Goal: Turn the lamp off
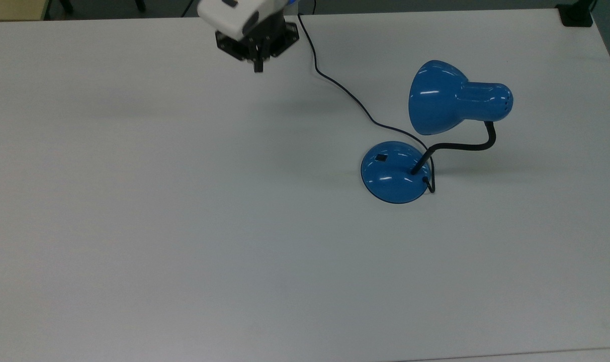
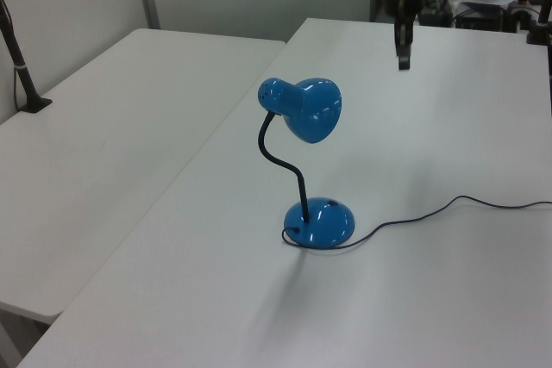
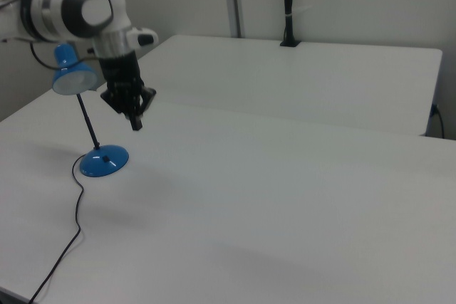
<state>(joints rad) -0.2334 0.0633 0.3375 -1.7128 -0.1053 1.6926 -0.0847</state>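
The gripper — fingers closed, empty — hangs well apart from the lamp's switch, toward the top view's upper left.

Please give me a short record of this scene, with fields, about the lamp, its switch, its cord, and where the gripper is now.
lamp: blue desk lamp, standing upright on the white table
base: round blue dome, flat on the table
switch: small black square on the base, nothing touching it
cord: black, lying loose across the table
gripper: raised above the table, apart from the lamp, fingers together
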